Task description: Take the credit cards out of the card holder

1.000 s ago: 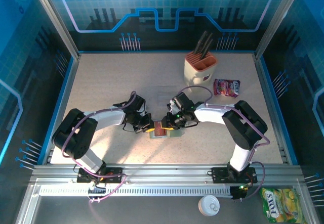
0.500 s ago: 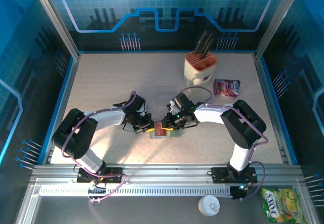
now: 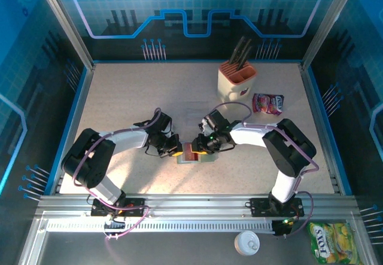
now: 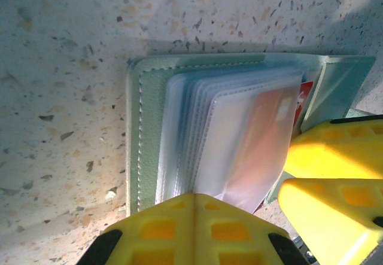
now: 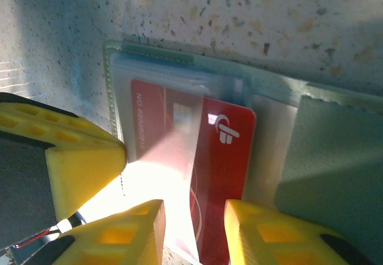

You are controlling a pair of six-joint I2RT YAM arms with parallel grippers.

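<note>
Jutting red card (image 5: 224, 157), straddled by right tool (image 5: 194, 220)

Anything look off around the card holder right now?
One red credit card sticks about halfway out of its clear sleeve in the open card holder. The right end effector hangs over its lower end, jaws apart. Nothing looks spilled or damaged.

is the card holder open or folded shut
Open: the card holder lies spread flat, its clear sleeves exposed and a red card partly out of one.
</note>
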